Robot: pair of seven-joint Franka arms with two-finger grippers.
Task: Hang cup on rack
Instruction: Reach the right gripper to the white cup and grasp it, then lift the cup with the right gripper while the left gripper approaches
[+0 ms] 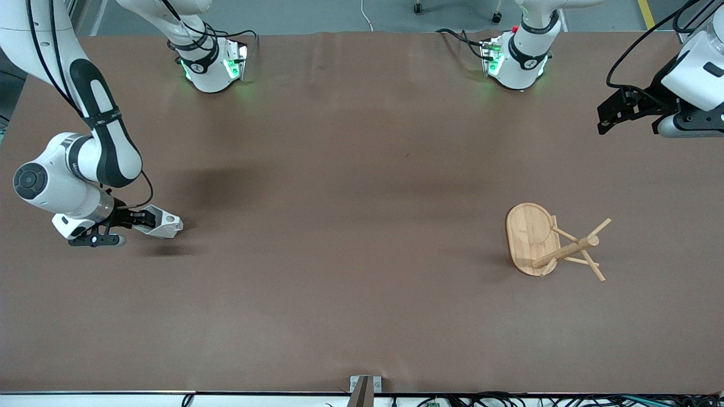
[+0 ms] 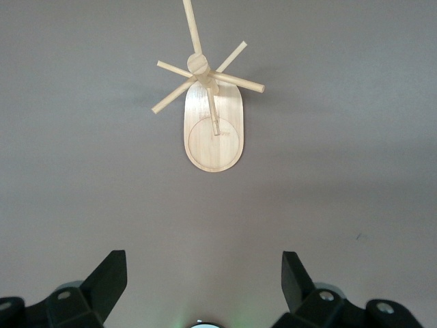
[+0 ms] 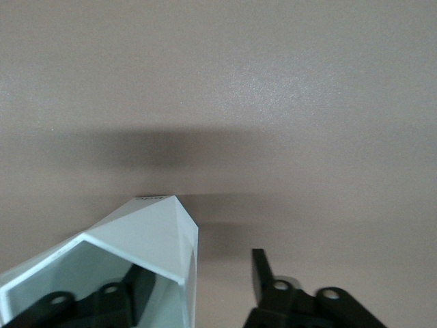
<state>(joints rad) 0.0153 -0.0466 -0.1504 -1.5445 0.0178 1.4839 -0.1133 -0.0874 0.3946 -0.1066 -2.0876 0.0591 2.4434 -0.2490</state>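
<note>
The white faceted cup (image 1: 165,224) lies low at the table near the right arm's end. My right gripper (image 1: 141,220) is at its mouth. In the right wrist view one finger (image 3: 136,283) is inside the cup (image 3: 147,232) and the other finger (image 3: 260,270) is outside, with a gap to the cup's wall; the right gripper (image 3: 199,272) is open. The bamboo rack (image 1: 530,234) stands upright near the left arm's end and also shows in the left wrist view (image 2: 212,133). My left gripper (image 1: 608,116) is open, empty and raised above the table's end; its fingers (image 2: 109,277) stand wide apart.
The brown table (image 1: 350,254) carries only the cup and the rack. The two arm bases (image 1: 212,65) stand along its edge farthest from the front camera. A small metal bracket (image 1: 365,387) sits at the table's nearest edge.
</note>
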